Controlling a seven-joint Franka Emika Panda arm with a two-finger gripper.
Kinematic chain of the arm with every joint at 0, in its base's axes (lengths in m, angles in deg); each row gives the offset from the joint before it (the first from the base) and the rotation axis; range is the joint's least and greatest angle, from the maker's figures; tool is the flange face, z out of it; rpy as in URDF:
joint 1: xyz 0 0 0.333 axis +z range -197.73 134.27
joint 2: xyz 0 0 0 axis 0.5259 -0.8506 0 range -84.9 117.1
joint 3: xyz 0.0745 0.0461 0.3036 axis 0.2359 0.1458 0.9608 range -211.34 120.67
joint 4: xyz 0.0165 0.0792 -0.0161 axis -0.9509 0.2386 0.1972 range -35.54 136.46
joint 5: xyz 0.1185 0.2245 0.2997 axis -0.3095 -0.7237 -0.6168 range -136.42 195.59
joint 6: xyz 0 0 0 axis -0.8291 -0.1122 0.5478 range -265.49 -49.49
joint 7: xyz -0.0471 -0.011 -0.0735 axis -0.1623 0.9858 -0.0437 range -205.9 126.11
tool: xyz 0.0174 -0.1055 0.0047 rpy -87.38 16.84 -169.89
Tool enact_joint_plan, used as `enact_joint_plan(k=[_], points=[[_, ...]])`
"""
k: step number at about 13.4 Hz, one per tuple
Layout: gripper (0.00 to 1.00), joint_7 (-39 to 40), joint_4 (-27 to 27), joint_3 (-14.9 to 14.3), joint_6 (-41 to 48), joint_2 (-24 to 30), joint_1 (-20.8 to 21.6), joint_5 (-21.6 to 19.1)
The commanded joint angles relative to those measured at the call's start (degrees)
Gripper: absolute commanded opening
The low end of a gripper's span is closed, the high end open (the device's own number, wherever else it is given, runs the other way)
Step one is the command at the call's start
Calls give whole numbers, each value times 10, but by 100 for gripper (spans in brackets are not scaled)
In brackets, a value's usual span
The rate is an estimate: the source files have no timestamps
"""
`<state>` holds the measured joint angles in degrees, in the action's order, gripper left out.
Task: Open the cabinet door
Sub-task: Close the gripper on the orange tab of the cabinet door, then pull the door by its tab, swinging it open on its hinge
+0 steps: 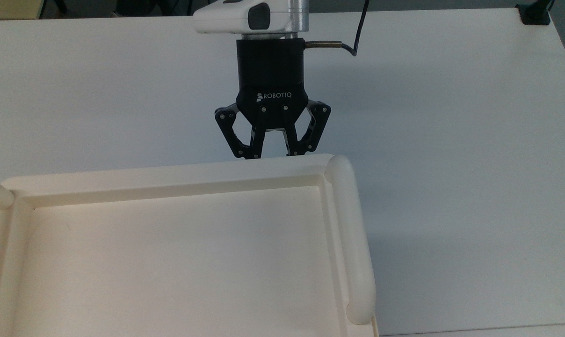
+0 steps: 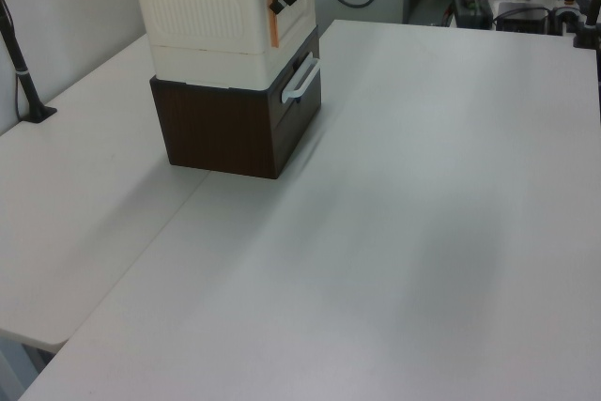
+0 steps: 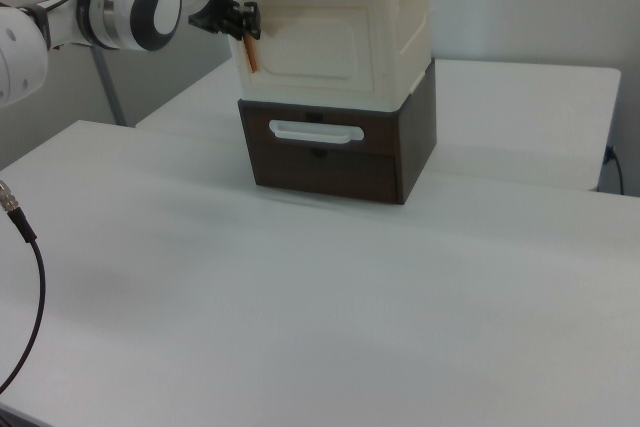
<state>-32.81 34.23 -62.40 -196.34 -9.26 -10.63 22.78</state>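
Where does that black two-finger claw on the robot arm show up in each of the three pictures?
Top view: the black gripper sits upper centre, at the cream cabinet's rim.
Left view: top centre, at the cabinet's orange strip.
Right view: upper left, above that strip.
Shared landmark: the cream cabinet.

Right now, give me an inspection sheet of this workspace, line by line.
Surface: white table, bare in front of the stack.
Job's things: cabinet door on the cream cabinet, looks closed, orange strip at its edge.
Clutter: nothing seen; dark brown drawer unit with a white handle sits under the cabinet.
Grippers: gripper open, fingertips dipping behind the cabinet's top edge at the door's orange edge.
Cables: black cable off the wrist; another cable hangs at the right view's left.
Surroundings: black clamp post on the table, equipment behind.
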Motion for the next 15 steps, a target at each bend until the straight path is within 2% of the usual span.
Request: enact_joint_plan(k=[1,5,7,9,15], points=[[39,-41,-8,-9,-25,-7,3,25],[37,-54,-10,-4,-25,-14,6,34],[22,-63,-7,-2,-25,-14,7,65],[10,-66,-6,-2,-25,-15,6,73],[5,-54,14,-1,-19,4,4,74]])
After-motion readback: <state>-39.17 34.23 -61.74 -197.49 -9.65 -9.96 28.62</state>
